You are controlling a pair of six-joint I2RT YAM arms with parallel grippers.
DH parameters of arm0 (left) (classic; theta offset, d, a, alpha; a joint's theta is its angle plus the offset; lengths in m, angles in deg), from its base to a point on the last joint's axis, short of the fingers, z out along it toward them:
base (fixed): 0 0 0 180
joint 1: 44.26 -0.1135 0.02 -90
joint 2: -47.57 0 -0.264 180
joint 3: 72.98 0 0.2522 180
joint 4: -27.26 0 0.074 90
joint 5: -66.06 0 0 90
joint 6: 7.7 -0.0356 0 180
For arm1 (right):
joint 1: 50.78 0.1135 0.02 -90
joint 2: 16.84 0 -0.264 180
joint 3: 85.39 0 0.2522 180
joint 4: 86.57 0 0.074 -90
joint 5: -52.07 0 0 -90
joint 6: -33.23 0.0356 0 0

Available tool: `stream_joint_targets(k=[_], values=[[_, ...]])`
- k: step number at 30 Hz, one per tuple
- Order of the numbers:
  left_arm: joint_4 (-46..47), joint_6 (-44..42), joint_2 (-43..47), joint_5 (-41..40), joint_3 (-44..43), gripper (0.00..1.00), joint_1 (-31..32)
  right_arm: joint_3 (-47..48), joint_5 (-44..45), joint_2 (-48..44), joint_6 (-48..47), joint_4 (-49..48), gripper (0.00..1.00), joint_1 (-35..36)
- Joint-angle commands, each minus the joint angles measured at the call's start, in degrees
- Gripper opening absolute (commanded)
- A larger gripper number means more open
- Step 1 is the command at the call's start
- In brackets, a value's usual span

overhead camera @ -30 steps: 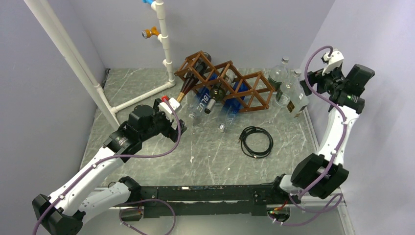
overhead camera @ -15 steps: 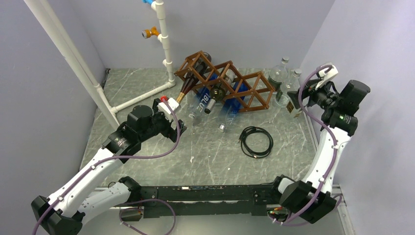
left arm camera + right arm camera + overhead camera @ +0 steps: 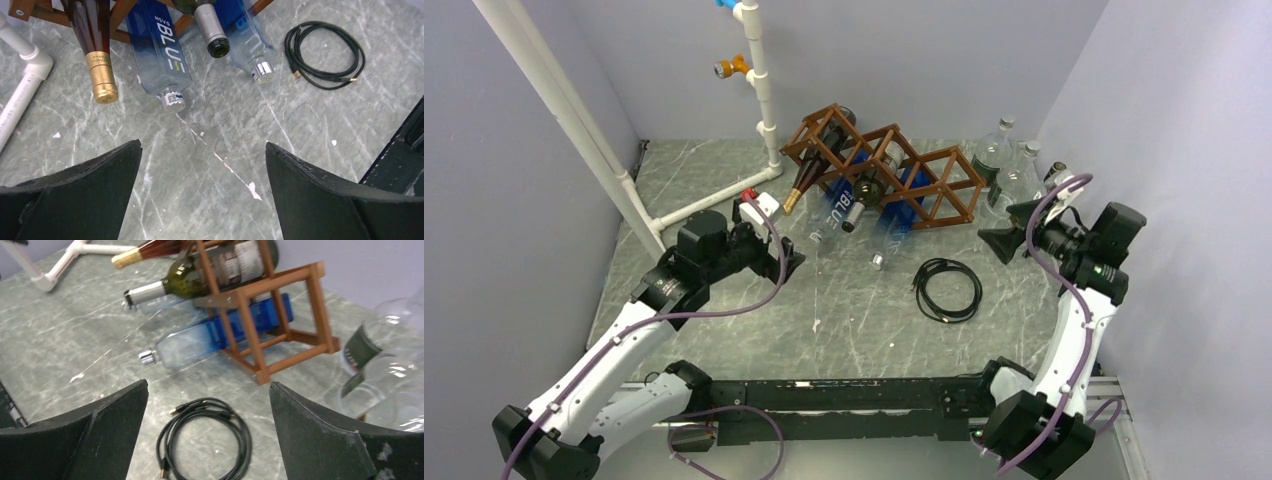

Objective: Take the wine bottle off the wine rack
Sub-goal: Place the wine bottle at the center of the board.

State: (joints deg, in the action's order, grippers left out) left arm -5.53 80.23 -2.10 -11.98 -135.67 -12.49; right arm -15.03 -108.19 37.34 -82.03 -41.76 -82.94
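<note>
The brown wooden wine rack (image 3: 924,185) (image 3: 250,325) stands at the back of the table. In its cells lie a dark green wine bottle (image 3: 865,195) (image 3: 200,277) (image 3: 212,32) with a grey foil neck and a brown bottle (image 3: 804,180) (image 3: 100,75) with a gold cap, both necks pointing toward me. My left gripper (image 3: 784,262) (image 3: 202,145) hangs open and empty over the bare table, short of the bottle necks. Over the table at the right, my right gripper (image 3: 1009,230) (image 3: 208,384) is open and empty too, facing the rack's right end.
Two blue glass bottles (image 3: 160,50) (image 3: 215,337) lie in the rack's lower cells. A coiled black cable (image 3: 947,288) (image 3: 205,435) lies in front of the rack. Clear glass bottles (image 3: 1004,165) (image 3: 385,370) stand at the back right. A white pipe frame (image 3: 759,90) rises at the back left.
My right arm has swung down from beside the right wall and leftward toward the rack, its jaws a little wider. The left arm has hardly moved.
</note>
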Motion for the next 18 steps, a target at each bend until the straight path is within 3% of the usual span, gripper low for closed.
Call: stream_joint_targets(k=[1, 10, 13, 18], values=[[6.2, 6.2, -0.7, 8.4, 0.1, 0.99, -3.5, -7.8, -7.5, -3.4, 4.4, -6.1, 0.94, -0.1], [17.9, 21.7, -6.5, 19.6, 1.7, 1.00, -11.6, -13.8, -8.7, -8.5, 10.6, -12.6, 0.96, -0.1], [18.2, 24.5, -10.4, 17.0, 0.4, 0.99, -13.3, -13.8, -7.6, -8.3, 10.2, -12.3, 0.96, 0.2], [15.5, 21.7, -17.4, 10.7, -5.0, 0.99, -13.9, -14.0, -6.9, -8.3, 10.0, -12.3, 0.96, 1.0]])
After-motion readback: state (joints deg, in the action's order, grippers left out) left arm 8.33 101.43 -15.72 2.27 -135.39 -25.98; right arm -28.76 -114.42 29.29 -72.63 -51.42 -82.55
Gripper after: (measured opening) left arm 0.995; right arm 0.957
